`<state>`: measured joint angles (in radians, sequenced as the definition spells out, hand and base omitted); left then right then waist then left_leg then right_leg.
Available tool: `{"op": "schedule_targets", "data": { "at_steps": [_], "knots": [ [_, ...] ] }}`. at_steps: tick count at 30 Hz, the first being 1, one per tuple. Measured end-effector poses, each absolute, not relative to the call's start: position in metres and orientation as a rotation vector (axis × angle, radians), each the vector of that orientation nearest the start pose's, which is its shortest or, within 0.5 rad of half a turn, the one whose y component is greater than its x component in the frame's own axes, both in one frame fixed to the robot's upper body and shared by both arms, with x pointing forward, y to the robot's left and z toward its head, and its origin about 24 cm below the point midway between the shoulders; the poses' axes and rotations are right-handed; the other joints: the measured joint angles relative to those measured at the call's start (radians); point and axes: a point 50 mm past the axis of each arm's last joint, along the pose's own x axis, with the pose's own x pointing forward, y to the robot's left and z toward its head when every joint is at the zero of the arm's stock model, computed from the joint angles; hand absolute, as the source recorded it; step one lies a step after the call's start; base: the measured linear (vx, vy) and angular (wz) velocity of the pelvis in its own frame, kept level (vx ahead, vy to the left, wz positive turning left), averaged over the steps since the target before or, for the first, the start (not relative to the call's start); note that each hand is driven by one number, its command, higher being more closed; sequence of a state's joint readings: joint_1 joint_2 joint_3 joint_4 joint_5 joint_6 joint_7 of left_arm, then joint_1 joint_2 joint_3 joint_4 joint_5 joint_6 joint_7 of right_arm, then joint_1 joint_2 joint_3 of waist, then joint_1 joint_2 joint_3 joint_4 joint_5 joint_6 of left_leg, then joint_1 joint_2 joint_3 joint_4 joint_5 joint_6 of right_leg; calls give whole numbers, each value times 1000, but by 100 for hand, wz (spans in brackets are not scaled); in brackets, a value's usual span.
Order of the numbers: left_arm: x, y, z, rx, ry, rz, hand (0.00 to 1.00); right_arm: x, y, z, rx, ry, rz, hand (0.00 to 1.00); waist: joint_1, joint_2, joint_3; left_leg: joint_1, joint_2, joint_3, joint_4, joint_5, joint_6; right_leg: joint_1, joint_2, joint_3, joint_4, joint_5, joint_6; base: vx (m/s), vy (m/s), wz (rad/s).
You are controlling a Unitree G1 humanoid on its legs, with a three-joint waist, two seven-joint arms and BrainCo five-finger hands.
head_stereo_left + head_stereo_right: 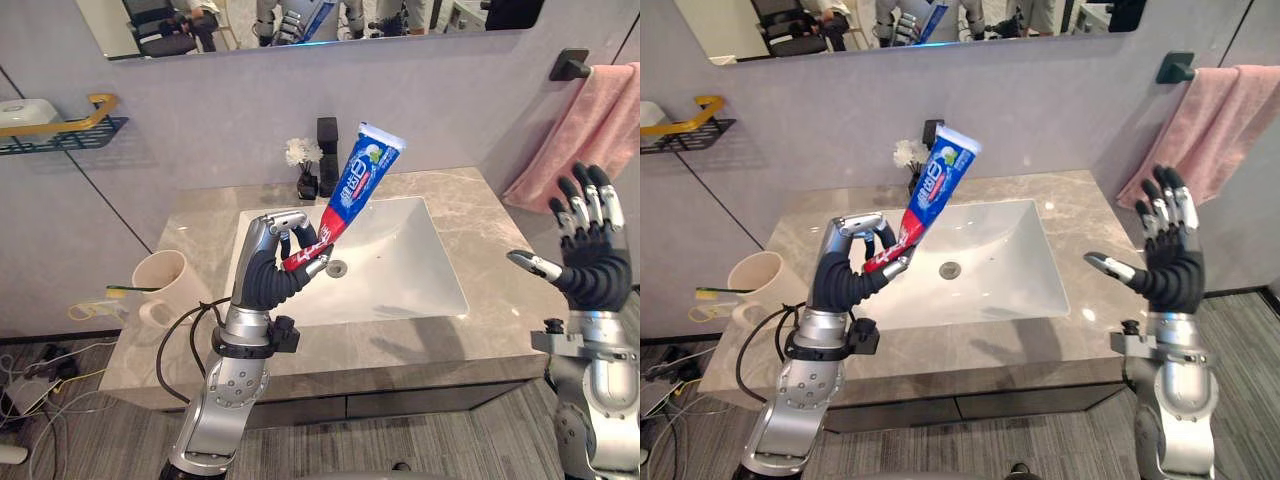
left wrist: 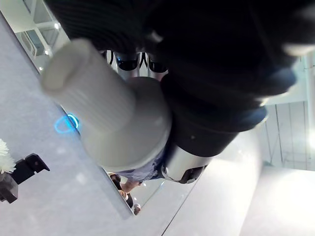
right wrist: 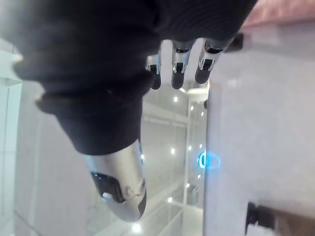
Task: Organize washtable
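Observation:
A blue and red toothpaste tube (image 1: 355,183) stands tilted above the white sink (image 1: 400,285), its flat end up. My left hand (image 1: 272,262) is shut on its lower red end, fingers curled round it. In the left wrist view the tube's white cap (image 2: 106,118) sits right before the camera, held by my left hand (image 2: 216,93). A beige cup (image 1: 163,283) with a handle stands on the marble counter (image 1: 470,215) at the left. My right hand (image 1: 588,250) is raised over the counter's right edge, fingers straight and spread, holding nothing. The right wrist view shows my right hand (image 3: 108,83) before the mirror.
A small dark vase of white flowers (image 1: 305,165) and a black faucet (image 1: 327,155) stand behind the sink. A pink towel (image 1: 580,130) hangs on the right wall. A wall shelf (image 1: 60,125) with a yellow rail is at the left. A green and yellow toothbrush (image 1: 125,291) stands in the cup.

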<state>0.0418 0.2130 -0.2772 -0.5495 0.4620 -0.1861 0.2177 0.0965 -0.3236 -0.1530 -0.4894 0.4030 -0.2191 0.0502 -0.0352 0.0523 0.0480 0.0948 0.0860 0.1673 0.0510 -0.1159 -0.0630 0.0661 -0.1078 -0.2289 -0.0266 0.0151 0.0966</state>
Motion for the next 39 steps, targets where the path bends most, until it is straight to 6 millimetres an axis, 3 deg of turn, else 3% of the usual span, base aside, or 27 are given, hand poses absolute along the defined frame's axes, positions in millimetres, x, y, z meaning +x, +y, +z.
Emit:
{"op": "schedule_targets", "data": {
  "at_steps": [10,19,33,39],
  "knots": [
    [203,94,166,436,-797,-124,100,232,-174,150,298,-536,253,0,0,0,-1,-9,-2,-32,-2,9,2,16,-1,-37,-13,1,0,3,-5,11],
    [207,90,162,432,-784,-130,100,237,-151,146,574,-494,382,0,0,0,-1,-14,-3,-42,-17,28,1,21,2,-48,-36,20,-7,-35,-5,3],
    [209,76,157,376,-761,-201,100,246,-109,142,689,-396,542,0,1,-4,-3,-12,-5,-40,-45,47,-2,24,7,-48,-71,43,-11,-12,0,0],
    [210,75,156,365,-755,-205,100,247,-102,138,709,-361,565,0,4,-5,-4,-11,-5,-40,-45,47,-1,25,7,-48,-71,44,-12,-10,0,0]
  ]
}}
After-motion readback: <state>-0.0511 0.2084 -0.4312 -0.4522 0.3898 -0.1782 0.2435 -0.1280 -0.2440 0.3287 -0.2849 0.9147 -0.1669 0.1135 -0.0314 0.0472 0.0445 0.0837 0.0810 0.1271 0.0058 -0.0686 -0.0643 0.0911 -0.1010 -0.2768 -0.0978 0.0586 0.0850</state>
